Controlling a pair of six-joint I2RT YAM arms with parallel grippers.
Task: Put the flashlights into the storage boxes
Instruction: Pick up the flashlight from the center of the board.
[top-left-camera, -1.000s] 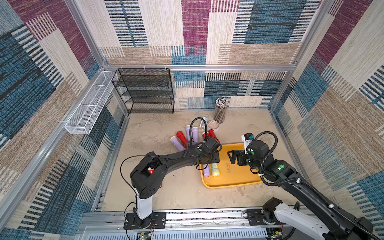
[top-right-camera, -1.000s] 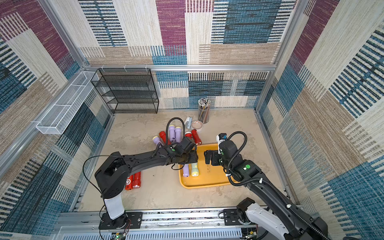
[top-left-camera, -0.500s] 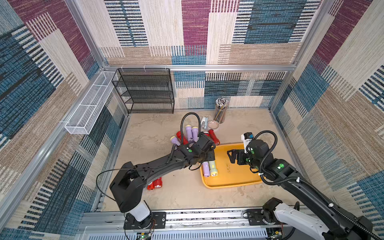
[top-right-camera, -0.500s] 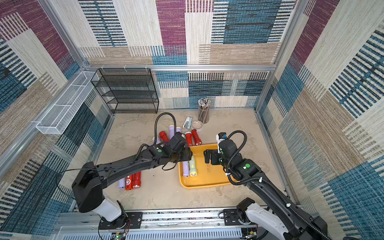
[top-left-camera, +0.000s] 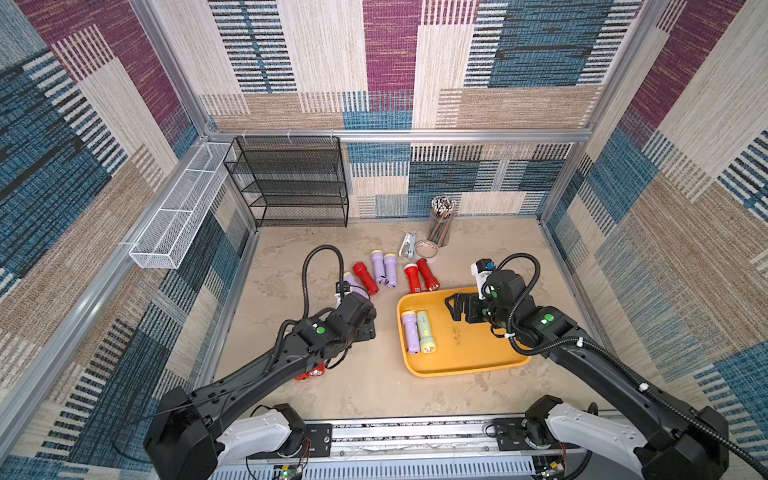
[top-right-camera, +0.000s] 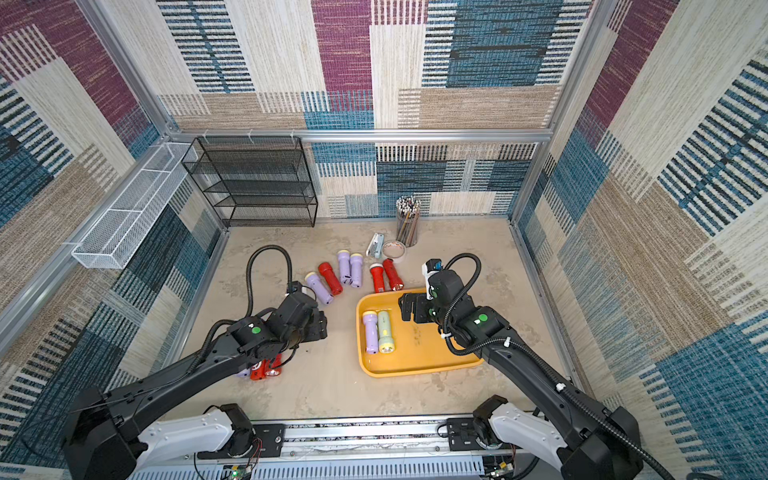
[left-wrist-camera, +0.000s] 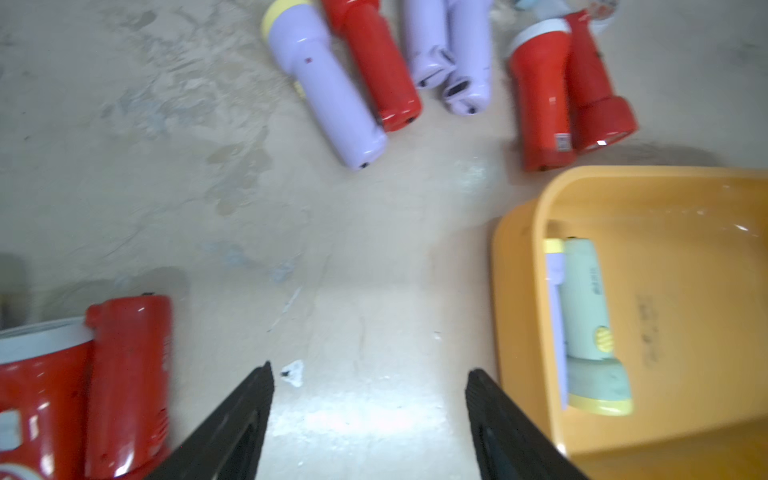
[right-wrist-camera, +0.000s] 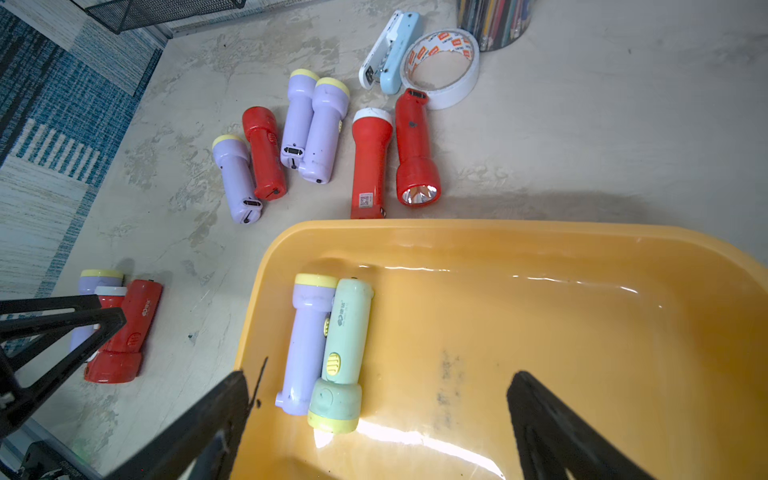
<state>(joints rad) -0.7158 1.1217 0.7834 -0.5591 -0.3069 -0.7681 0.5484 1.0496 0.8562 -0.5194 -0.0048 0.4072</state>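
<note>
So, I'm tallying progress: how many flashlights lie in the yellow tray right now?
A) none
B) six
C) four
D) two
D: only a lilac flashlight and a green flashlight lie in the tray, side by side; all the others are on the floor.

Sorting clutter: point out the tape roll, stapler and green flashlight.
tape roll (right-wrist-camera: 455, 96), right wrist view, outer wall
stapler (right-wrist-camera: 397, 58), right wrist view, blue body
green flashlight (right-wrist-camera: 347, 328), right wrist view, barrel
</note>
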